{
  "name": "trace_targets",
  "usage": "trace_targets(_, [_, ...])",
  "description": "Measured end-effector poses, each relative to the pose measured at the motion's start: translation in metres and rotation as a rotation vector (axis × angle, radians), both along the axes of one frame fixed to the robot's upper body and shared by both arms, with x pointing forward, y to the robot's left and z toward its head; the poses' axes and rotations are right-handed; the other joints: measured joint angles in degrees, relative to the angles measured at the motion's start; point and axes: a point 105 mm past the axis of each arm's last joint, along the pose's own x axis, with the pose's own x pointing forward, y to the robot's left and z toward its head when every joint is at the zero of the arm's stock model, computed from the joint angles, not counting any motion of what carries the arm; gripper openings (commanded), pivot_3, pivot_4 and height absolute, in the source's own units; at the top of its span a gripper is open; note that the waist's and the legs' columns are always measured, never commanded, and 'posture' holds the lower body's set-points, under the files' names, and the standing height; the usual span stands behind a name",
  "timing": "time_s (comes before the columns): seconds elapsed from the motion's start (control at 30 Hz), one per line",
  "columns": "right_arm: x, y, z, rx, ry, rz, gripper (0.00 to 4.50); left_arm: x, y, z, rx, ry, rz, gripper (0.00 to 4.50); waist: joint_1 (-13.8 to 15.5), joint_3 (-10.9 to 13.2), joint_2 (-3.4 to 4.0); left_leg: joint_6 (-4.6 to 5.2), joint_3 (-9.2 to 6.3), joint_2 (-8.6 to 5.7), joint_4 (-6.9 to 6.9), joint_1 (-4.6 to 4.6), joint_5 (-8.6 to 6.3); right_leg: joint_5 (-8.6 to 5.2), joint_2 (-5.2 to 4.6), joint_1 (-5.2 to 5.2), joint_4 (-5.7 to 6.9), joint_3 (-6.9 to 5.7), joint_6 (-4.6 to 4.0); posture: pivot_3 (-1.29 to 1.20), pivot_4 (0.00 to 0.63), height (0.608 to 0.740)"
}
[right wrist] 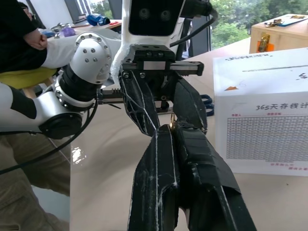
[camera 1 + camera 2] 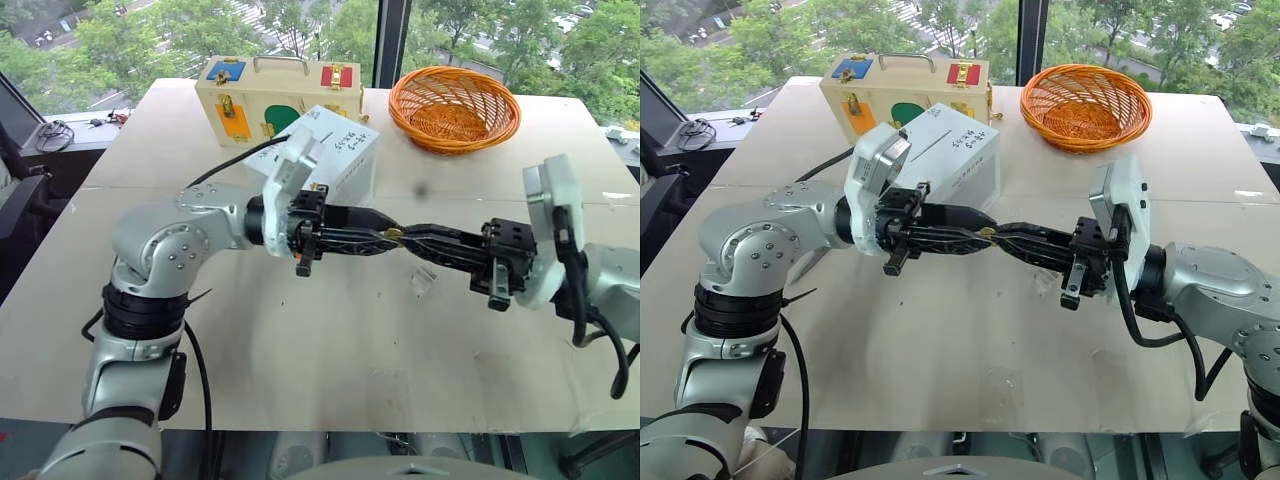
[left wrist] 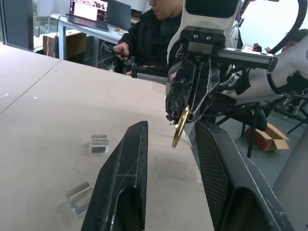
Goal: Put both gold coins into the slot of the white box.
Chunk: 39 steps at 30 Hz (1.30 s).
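While coin passes jaw to jaw above table point(image 2: 330, 350): right jaws point(image 3: 179, 118) clamped on gold coin point(image 3: 181, 127), left jaws point(image 3: 169, 144) part open, straddling it, not yet gripping. Judgement: left should close squarely on coin's free edge before right lets go; a slip drops it. White box point(image 2: 335, 150) at 12 o'clock from handover.

Count, largest first: one table, one wooden case point(image 2: 280, 95), one white box, one basket point(image 2: 455, 108), two clear holders point(image 3: 99, 143), one coin seen.

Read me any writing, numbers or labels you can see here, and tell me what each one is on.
"365", followed by printed Chinese characters I cannot make out with certainty: side of the white box, above a grid of print too small to read.
Black handwriting on the white box's top: too small to read.
Wooden case and basket: no writing visible.
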Motion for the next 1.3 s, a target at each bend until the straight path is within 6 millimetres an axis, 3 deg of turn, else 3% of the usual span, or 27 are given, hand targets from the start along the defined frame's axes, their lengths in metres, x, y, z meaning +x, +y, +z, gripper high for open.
trace_targets(0.07, [0.001,-0.001,0.000,-0.006,-0.002,-0.011,0.00,-0.002,0.000,0.000,-0.003,0.007,-0.016,0.05,-0.01,0.00,0.00,0.00,0.01,0.00,0.00,0.00,0.00,0.00,0.00,0.00,0.00,0.00,0.00,0.00,0.150,0.740])
trace_targets(0.6, [-0.003,-0.002,0.004,0.010,0.003,0.002,0.00,-0.003,0.000,0.001,-0.029,0.048,-0.051,0.01,-0.01,0.00,0.00,0.00,-0.01,0.01,0.00,0.00,0.00,0.00,0.00,0.00,0.00,0.00,0.00,0.00,0.150,0.740])
trace_targets(0.63, [-0.003,-0.003,0.003,0.016,0.003,0.002,0.60,-0.003,0.000,0.002,-0.030,0.049,-0.052,0.00,0.03,0.00,0.00,0.00,0.00,0.01,0.00,0.00,0.00,0.00,0.00,0.00,0.00,0.00,0.00,0.00,0.150,0.740])
trace_targets(0.7, [-0.004,-0.004,0.003,0.025,0.007,0.011,1.22,0.000,0.003,0.004,-0.036,0.051,-0.035,0.00,0.02,0.00,0.00,0.00,0.00,0.01,0.00,-0.01,0.00,0.00,0.00,0.00,-0.01,0.00,0.00,0.00,0.150,0.740])
trace_targets(0.93, [-0.005,-0.017,0.001,0.029,-0.009,-0.018,4.45,0.010,0.019,0.011,-0.048,0.078,0.044,0.00,0.03,0.00,0.00,0.00,0.00,0.01,0.00,-0.01,0.00,0.00,0.00,0.00,-0.02,0.00,0.01,0.00,0.150,0.740])
trace_targets(1.07, [-0.005,-0.035,0.001,-0.065,-0.090,-0.070,4.45,0.027,0.032,0.022,-0.054,0.048,0.181,0.00,0.26,0.01,-0.02,0.00,-0.04,-0.01,0.01,-0.02,0.00,-0.01,-0.01,0.01,-0.02,-0.04,0.02,0.00,0.150,0.740])
trace_targets(1.2, [-0.010,-0.056,0.010,-0.171,-0.219,-0.111,4.45,0.067,0.054,0.047,0.008,-0.080,0.520,0.00,0.18,0.04,-0.07,0.00,-0.01,-0.05,0.02,-0.03,0.00,-0.01,0.00,0.02,-0.04,-0.02,0.04,0.00,0.150,0.740])
trace_targets(1.3, [-0.009,-0.066,0.019,-0.227,-0.293,-0.155,4.45,0.085,0.066,0.068,0.059,-0.096,0.679,0.00,0.05,0.04,-0.07,0.00,0.02,-0.05,0.00,0.01,0.00,-0.02,0.00,0.02,-0.04,-0.01,0.09,0.00,0.150,0.740])
